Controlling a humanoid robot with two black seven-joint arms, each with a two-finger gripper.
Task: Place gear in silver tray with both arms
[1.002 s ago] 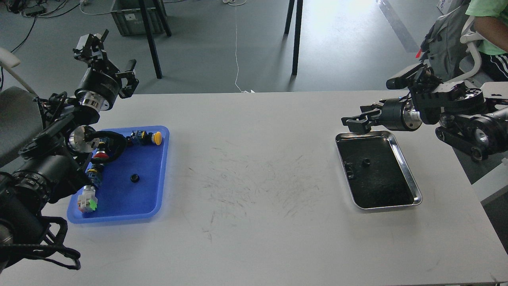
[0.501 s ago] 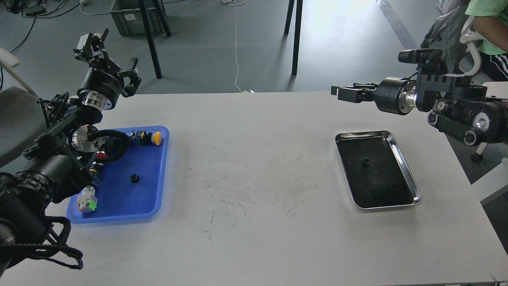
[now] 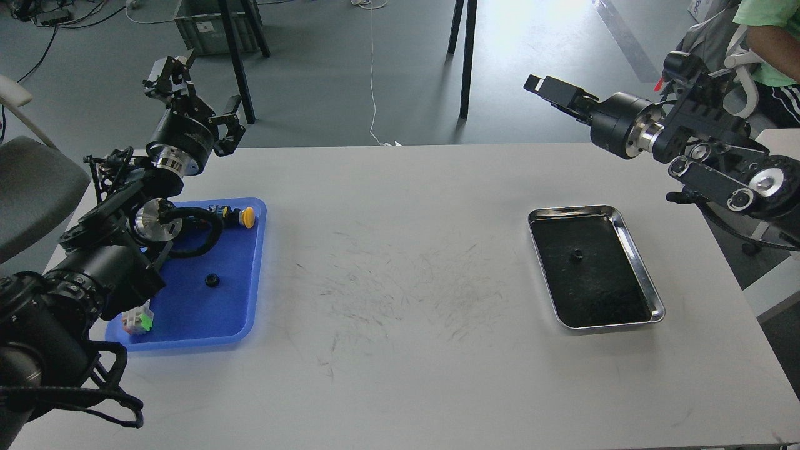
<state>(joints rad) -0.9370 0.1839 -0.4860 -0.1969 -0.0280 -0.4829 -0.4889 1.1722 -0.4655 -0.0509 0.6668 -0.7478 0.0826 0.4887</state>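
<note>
Hovering past the table's (image 3: 400, 375) far edge, left gripper (image 3: 201, 94) gapes empty; right gripper's (image 3: 550, 90) state unclear.

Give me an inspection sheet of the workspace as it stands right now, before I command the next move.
Surface: white table, scuffed with dark marks at the middle.
Job's things: silver tray at right, one small black gear lying in it; second small black gear in the blue tray at left.
Clutter: yellow-capped button and green-capped button in the blue tray.
Grippers: left claw raised, open, empty; right claw raised above the table's far edge, state unclear.
Cables: black loop off the left arm hanging over the blue tray.
Surroundings: grey floor, black table legs, seated person at right.
</note>
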